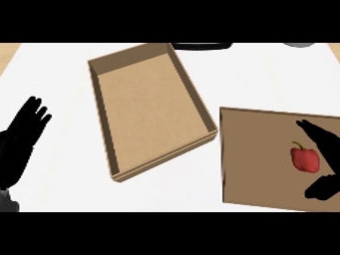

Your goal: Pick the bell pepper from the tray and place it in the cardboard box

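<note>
Reaching in from beside the red bell pepper point(305, 159), the right robot hand point(333, 158) has fingers spread and thumb apart, not yet pinching it. The pepper lies on the brown tray point(254, 164), beside the cardboard box point(149, 107). Closing round it comes next. Contact seems near but is unclear. The left robot hand point(16, 139) rests open, left of the box.

The small red bell pepper with a green stem point(305, 158) lies on the flat brown tray point(257, 159), in the tray's right half, stem pointing to the far side. The open, shallow, rectangular cardboard box point(102, 107) sits left of the tray, set at an angle, nothing inside it.
</note>
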Robot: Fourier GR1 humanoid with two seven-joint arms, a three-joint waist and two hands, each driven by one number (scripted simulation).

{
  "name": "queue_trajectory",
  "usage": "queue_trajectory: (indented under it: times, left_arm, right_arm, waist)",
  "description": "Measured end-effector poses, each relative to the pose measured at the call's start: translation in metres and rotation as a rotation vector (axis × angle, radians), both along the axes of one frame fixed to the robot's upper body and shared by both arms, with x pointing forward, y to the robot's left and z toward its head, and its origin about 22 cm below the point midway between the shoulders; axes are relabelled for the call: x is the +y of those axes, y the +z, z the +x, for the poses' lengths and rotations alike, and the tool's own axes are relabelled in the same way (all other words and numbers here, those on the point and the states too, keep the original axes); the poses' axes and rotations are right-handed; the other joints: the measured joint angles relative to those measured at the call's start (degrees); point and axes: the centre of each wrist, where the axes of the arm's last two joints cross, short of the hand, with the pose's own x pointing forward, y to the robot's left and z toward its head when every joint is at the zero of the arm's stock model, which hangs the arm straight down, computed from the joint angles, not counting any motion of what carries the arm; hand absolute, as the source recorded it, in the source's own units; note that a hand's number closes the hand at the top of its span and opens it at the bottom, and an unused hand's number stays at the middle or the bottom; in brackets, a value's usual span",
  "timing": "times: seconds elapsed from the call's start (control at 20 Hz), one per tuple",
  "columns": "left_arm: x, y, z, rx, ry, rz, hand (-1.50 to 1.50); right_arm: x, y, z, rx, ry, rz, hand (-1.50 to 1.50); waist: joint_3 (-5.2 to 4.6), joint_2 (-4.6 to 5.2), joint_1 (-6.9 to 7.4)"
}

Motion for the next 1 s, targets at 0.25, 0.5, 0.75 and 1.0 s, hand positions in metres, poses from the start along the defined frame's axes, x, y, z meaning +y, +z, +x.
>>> queue_trajectory:
  times: [0.25,0.5,0.75,1.0]
  left_arm:
    - [0.008,0.002,0.005,0.002,-0.001,-0.004,0.0]
    - [0.004,-0.004,0.005,0.004,-0.001,-0.003,0.0]
    - [0.0,0.001,0.01,0.0,-0.006,-0.006,0.0]
    - [-0.015,0.007,0.019,-0.02,-0.085,-0.003,0.0]
  right_arm:
    - [-0.008,-0.012,0.001,-0.057,0.042,0.006,1.5]
    - [-0.005,-0.016,0.005,-0.097,0.081,-0.001,1.5]
    - [0.041,-0.016,0.02,-0.102,0.09,-0.002,1.5]
    - [0.139,-0.014,0.042,-0.07,0.092,0.003,1.5]
  waist:
    - [-0.03,-0.02,0.02]
    - [-0.09,-0.07,0.01]
    - [-0.16,0.02,0.44]
    - [-0.38,0.93,5.77]
